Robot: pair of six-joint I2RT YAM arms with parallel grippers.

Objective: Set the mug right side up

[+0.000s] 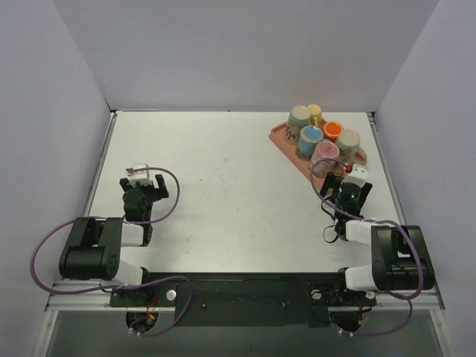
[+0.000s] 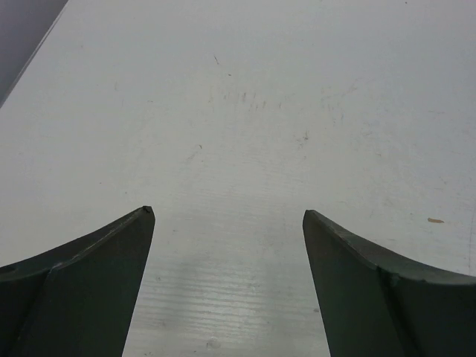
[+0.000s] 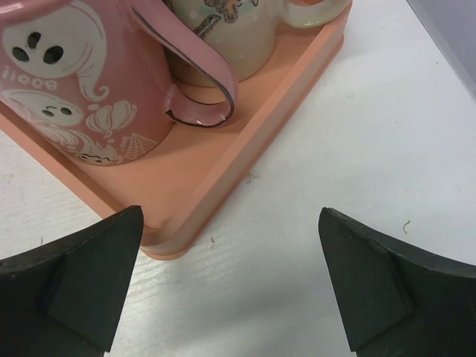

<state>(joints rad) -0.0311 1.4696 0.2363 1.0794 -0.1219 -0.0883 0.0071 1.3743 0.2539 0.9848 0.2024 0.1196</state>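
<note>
A pink mug [image 1: 325, 154] [image 3: 82, 82] with white ghost prints stands at the near corner of a salmon tray [image 1: 277, 137] [image 3: 253, 134]. Its print reads inverted and a flat base faces up. Its handle [image 3: 201, 74] points toward my right gripper [image 1: 349, 181] [image 3: 230, 216], which hovers open just in front of the tray's corner with nothing between its fingers. My left gripper [image 1: 147, 181] [image 2: 229, 216] is open over bare table at the left, far from the tray.
Several other mugs share the tray: a blue one [image 1: 310, 137], an orange one [image 1: 332, 130], a cream one [image 1: 347, 141] [image 3: 223, 37], a beige one [image 1: 299, 115]. Grey walls enclose the white table [image 1: 223, 186] on three sides.
</note>
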